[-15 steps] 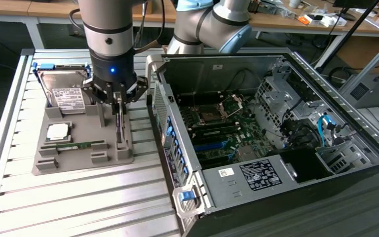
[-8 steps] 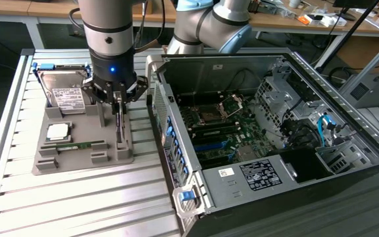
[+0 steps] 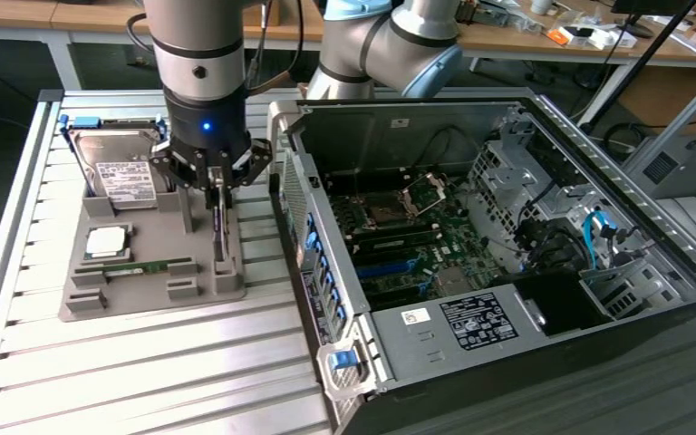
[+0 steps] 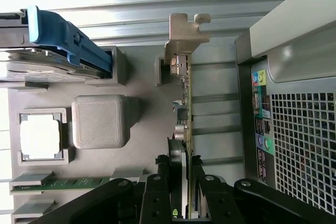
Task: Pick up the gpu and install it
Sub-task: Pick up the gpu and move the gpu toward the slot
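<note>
While the gpu (image 4: 186,103) stands on edge on the grey tray (image 3: 142,294), the gripper (image 3: 217,192) clamps it from above, one finger against each face. The card is at the tray's side nearest the open case (image 3: 384,127). A hard drive (image 3: 119,163) stands to the exterior view's left of the gripper.
</note>
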Available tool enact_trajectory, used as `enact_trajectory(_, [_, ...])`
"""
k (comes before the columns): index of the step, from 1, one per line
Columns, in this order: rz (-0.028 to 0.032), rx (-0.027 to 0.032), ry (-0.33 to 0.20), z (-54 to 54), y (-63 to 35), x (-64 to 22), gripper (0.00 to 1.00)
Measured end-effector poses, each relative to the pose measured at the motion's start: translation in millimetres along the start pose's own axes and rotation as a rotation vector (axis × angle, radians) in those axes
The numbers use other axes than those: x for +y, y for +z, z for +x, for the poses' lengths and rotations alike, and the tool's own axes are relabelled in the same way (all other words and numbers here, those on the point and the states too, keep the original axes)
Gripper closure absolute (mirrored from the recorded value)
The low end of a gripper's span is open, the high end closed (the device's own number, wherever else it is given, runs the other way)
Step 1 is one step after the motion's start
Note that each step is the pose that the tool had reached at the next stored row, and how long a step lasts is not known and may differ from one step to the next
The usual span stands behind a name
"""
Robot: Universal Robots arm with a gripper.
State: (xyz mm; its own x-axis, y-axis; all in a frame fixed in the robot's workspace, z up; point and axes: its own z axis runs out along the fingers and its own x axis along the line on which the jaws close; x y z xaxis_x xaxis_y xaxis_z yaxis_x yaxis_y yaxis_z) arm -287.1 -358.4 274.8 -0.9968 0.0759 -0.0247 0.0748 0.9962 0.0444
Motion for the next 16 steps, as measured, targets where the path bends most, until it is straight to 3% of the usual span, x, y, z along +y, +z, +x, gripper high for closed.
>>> enact_trajectory(16, [0.0,0.0001,0.0,-0.1,-3.4,0.1,0.73])
